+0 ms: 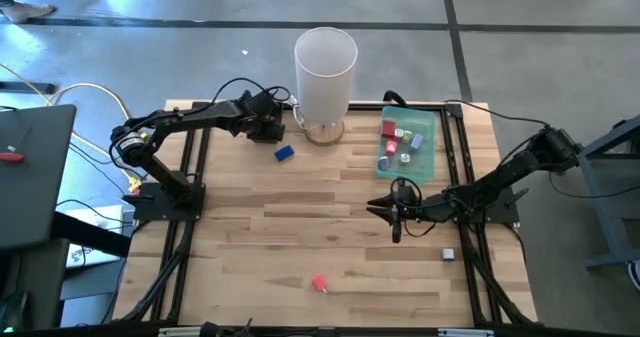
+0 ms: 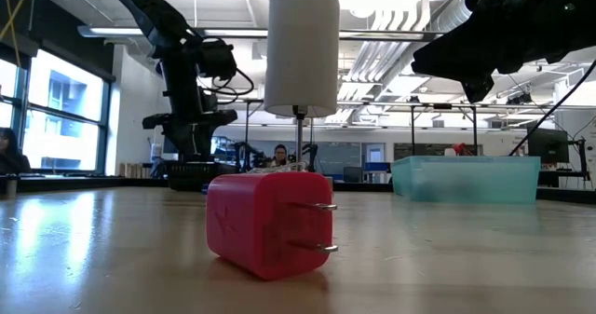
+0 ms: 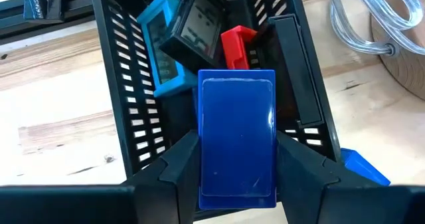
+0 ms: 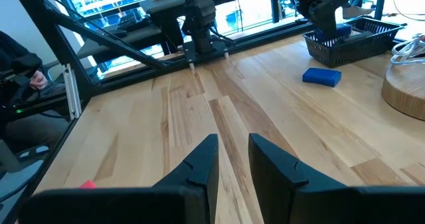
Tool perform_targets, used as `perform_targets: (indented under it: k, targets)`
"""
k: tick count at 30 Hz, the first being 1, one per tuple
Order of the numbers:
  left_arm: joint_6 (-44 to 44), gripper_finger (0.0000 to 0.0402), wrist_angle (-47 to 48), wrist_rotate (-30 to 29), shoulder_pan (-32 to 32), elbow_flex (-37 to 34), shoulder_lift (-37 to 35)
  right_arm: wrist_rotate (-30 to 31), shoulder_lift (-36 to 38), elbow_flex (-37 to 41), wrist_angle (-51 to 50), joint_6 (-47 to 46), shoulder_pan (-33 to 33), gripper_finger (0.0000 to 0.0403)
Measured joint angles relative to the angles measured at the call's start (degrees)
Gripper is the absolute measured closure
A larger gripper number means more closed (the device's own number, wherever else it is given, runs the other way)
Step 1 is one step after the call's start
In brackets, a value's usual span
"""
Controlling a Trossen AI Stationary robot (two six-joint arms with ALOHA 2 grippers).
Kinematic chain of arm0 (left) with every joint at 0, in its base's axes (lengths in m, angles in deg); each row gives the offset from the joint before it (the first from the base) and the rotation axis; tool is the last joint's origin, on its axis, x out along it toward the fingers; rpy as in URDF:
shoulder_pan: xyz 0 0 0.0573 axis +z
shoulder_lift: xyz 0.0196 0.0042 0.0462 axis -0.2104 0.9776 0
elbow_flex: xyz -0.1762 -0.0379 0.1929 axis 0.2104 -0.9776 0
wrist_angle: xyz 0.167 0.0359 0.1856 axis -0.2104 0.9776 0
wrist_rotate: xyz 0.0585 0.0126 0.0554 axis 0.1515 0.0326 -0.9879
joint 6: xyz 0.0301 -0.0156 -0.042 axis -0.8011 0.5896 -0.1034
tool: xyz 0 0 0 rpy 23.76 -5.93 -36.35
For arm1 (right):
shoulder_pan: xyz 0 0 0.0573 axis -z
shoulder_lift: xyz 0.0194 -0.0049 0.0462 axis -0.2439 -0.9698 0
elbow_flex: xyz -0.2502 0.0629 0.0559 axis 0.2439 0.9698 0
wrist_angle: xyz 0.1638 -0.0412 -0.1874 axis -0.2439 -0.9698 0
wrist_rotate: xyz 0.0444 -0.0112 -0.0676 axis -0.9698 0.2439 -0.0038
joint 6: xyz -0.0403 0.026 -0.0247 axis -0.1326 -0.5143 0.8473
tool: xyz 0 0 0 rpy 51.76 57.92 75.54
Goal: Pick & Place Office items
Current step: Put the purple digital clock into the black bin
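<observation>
The left gripper (image 3: 237, 174) holds a blue block (image 3: 237, 141) over the black basket (image 1: 268, 129) at 11 o'clock. The basket looks crowded; dropped now, the block may perch on the pile and tip out. The right gripper (image 4: 232, 159), narrowly parted and empty, hovers at 3 o'clock.

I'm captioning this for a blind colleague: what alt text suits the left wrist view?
The left end effector grips a flat blue block above a black slotted basket holding a light-blue piece, a red piece and black items, on a wooden table.
</observation>
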Motion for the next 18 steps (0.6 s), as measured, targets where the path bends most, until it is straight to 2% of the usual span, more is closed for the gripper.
perform_targets:
  k: [18]
  targets:
    - [0.00, 0.0237, -0.26, -0.38, 0.00, 0.00, 0.00, 0.00, 0.00, 0.00, -0.02, 0.00, 0.00, 0.0333]
